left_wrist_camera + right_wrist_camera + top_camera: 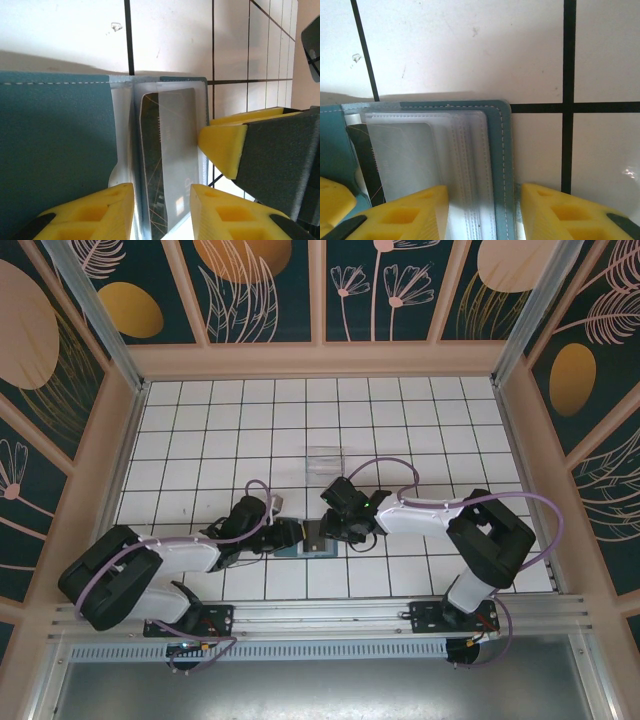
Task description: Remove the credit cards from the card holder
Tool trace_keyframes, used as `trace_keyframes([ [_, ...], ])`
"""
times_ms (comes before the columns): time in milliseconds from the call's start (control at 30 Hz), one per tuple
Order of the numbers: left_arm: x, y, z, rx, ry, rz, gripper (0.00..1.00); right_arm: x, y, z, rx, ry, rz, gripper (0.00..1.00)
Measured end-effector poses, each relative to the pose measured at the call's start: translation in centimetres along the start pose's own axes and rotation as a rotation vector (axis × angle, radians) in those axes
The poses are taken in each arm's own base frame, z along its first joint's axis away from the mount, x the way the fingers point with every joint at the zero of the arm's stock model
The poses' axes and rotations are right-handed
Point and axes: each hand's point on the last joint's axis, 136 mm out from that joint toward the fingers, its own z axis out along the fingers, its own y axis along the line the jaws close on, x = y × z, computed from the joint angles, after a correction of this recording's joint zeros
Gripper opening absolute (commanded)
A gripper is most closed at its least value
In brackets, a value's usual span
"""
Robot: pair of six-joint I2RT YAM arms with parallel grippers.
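Observation:
The teal card holder (292, 551) lies open and flat on the tiled floor between my two grippers. In the left wrist view its left panel (50, 150) is bare teal, and a dark credit card (150, 165) sits inside the clear sleeves beside the fold. My left gripper (162, 215) is open, its yellow fingers standing either side of that sleeved card. My right gripper (485, 215) is open too; it straddles the holder's right edge (500, 160), with one finger over the clear sleeves (465, 165) and the other just outside the teal border. Any other cards are hidden in the sleeves.
A small clear plastic box (323, 458) stands on the white tiles behind the grippers. One right finger (225, 145) reaches in close beside the left gripper. Tall walls stand on three sides of the tiled floor (200, 420).

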Motion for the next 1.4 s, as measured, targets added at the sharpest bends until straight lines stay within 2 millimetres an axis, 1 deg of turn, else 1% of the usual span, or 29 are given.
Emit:
trace_keyframes([
  [100,0.1,0.4,0.3,-0.003,0.013,-0.009,0.34,0.0,0.0,0.0,0.000,0.000,0.000,0.43],
  [567,0.3,0.1,1.0,0.055,0.037,-0.030,0.26,-0.1,-0.1,0.0,0.004,-0.006,-0.001,0.43],
  [1400,0.4,-0.2,1.7,0.105,0.067,-0.055,0.22,-0.2,-0.4,0.0,0.019,-0.015,0.002,0.42],
])
